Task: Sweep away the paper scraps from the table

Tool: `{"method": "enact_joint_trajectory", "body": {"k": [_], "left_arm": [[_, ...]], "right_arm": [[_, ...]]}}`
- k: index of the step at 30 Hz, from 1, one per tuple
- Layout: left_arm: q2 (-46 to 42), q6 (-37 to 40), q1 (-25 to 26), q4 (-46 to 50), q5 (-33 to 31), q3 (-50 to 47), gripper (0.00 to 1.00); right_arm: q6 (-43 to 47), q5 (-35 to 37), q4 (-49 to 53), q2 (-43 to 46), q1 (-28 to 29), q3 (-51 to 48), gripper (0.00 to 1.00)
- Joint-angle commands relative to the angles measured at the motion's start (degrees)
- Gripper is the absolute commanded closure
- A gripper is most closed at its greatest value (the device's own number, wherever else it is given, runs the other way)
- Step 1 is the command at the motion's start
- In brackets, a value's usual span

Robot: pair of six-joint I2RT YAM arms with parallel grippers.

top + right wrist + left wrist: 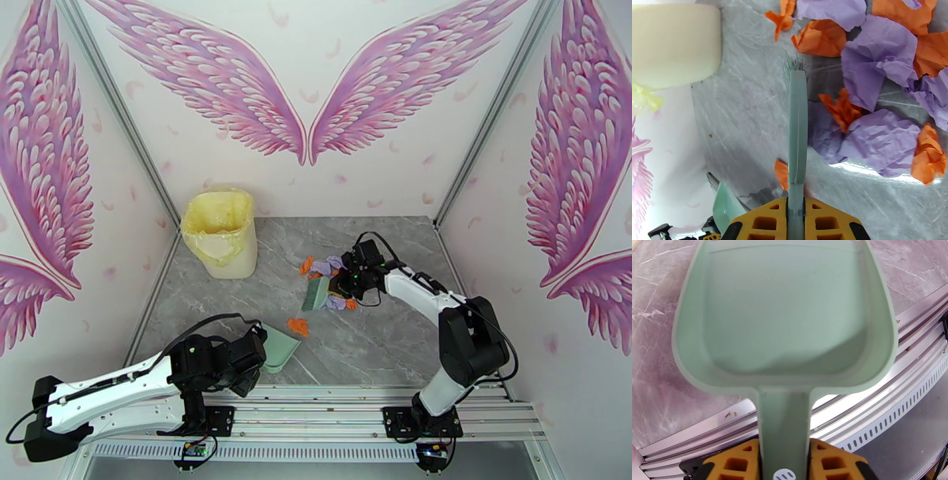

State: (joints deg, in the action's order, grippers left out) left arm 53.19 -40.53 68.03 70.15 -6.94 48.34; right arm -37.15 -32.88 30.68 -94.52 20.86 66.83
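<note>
The grey marbled surface (395, 347) sits between white walls painted with pink wings. The paper scraps (877, 63) lie heaped near its centre, beside the brush (798, 130) clenched in the right hand (796, 215). One orange scrap (298, 324) lies apart, just beyond the dustpan (786, 319), whose handle the left hand (784, 465) grasps at the near edge.

Cream bin (229, 249), grn dustpan (790, 319), grn brush (797, 130), pink-wing walls (316, 47)

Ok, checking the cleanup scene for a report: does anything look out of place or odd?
Only one thing: a single orange scrap lies apart from the main pile of scraps by the brush, closer to the dustpan. Nothing looks damaged or tipped.
</note>
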Motion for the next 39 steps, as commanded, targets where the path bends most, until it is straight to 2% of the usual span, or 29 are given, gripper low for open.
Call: {"method": "enact_joint_trajectory", "body": {"k": [1,9,13,17,22,30,39], "left_arm": [[-0.86,0.17,0.09,-0.67,-0.96,-0.66,1.0],[-0.89,0.13,0.0,-0.64,-1.06,-0.61,1.0],[-0.9,0.17,0.05,-0.64,-1.06,-0.61,1.0],[-1.0,0.13,0.16,-0.68,-1.14,-0.66,1.0],[-1.27,-0.06,0.14,-0.67,-1.21,-0.7,1.0],[-1.25,0.01,0.11,-0.72,-1.15,-0.79,1.0],[-0.14,-0.19,0.3,-0.46,-0.64,0.08,1.0]], "right_arm": [[5.83,-6.33,4.58,4.47,1.07,3.18,1.0],[6.61,-7.12,6.8,5.68,8.77,3.2,1.0],[4.69,-4.16,4.15,3.22,12.88,1.76,1.0],[2.79,-0.2,1.9,0.6,14.6,0.38,1.0],[2.84,3.59,2.32,-1.06,15.12,-0.66,1.0],[8.0,12.14,9.88,0.01,15.0,-1.18,1.0],[12.31,26.02,21.12,3.78,13.69,1.14,1.0]]}}
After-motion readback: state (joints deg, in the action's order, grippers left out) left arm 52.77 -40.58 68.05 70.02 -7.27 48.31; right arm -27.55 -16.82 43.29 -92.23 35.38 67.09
